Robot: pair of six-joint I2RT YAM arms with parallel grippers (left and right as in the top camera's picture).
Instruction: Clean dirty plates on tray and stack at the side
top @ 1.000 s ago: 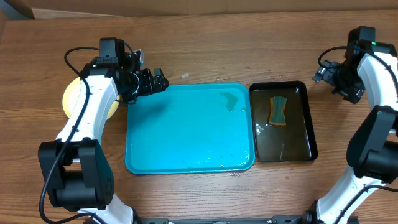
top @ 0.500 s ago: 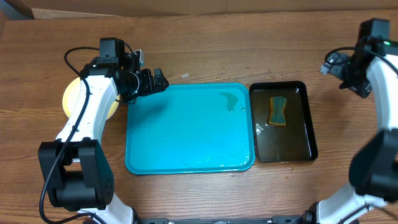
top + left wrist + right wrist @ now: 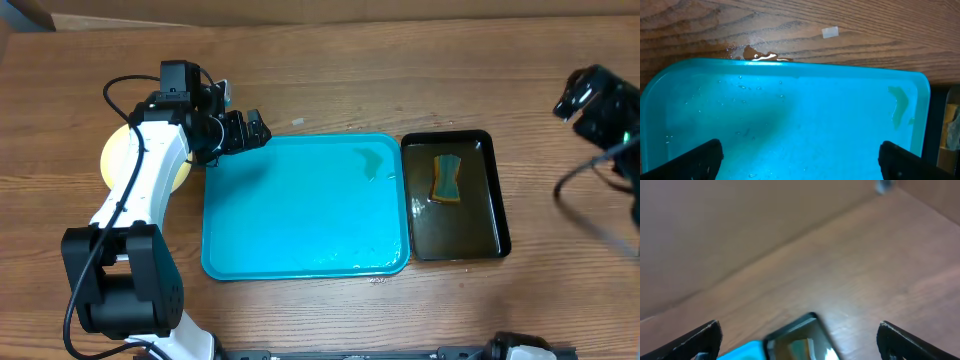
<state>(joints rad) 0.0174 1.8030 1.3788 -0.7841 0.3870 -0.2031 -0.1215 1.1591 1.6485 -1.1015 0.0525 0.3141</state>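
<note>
The turquoise tray [image 3: 300, 215] lies mid-table, wet, with no plates on it. A pale yellow plate [image 3: 118, 158] rests on the table left of the tray, partly under my left arm; I cannot tell whether others lie under it. My left gripper [image 3: 246, 130] hovers over the tray's far left corner. In the left wrist view it [image 3: 800, 167] is open and empty above the tray [image 3: 790, 110]. My right gripper [image 3: 580, 98] is blurred at the far right edge. Its wrist view shows it [image 3: 800, 342] open with nothing between the fingers.
A black tray [image 3: 480, 225] holding water and a yellow-and-green sponge [image 3: 447, 178] sits just right of the turquoise tray; its corner [image 3: 800, 332] shows in the right wrist view. A small puddle [image 3: 760, 54] and a white scrap [image 3: 830, 32] lie on the wood beyond the tray.
My right arm has swung out to the right and up, now blurred at the frame edge. The left arm, trays and plate have not moved.
</note>
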